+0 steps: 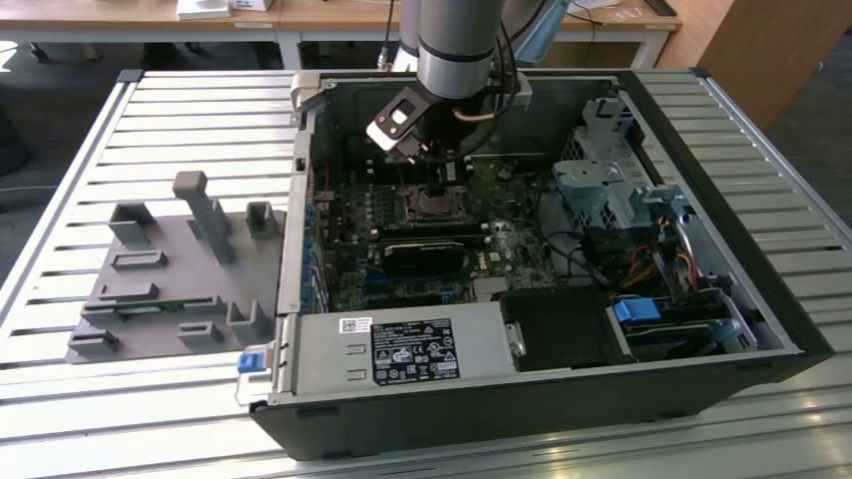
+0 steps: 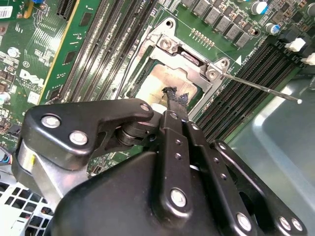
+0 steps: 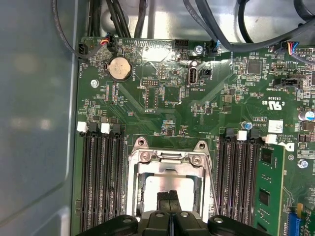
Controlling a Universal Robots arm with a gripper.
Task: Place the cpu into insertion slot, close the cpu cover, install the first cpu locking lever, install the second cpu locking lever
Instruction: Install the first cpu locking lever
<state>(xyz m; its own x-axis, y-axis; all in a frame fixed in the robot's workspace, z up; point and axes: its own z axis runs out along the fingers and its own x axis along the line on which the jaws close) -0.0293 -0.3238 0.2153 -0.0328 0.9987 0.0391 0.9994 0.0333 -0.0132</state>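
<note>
power supply box (image 1: 319,361), well apart from the insertion slot (image 1: 433,205): black label (image 1: 415,351) of small white print, white square-code sticker (image 1: 354,324) | motherboard (image 3: 162,105), past the memory slots (image 3: 241,172) from the insertion slot: white printed lettering and marks (image 3: 275,103) | same board in the second wrist view: white logo (image 2: 30,78), white sticker (image 2: 7,11) at its edge

Quick tally from us: one arm (image 1: 460,45) with one end effector (image 3: 171,195), one open PC case (image 1: 533,419), one slatted bench (image 1: 80,130), one grey fixture plate (image 1: 160,269). Inside we count one motherboard (image 3: 197,98), one insertion slot (image 3: 133,167), one cpu cover (image 3: 170,168), one cpu (image 3: 165,184), one coin battery (image 3: 120,69), two banks of memory slots (image 3: 101,182), several white latch tabs (image 3: 81,128), and one power supply (image 1: 399,349).
</note>
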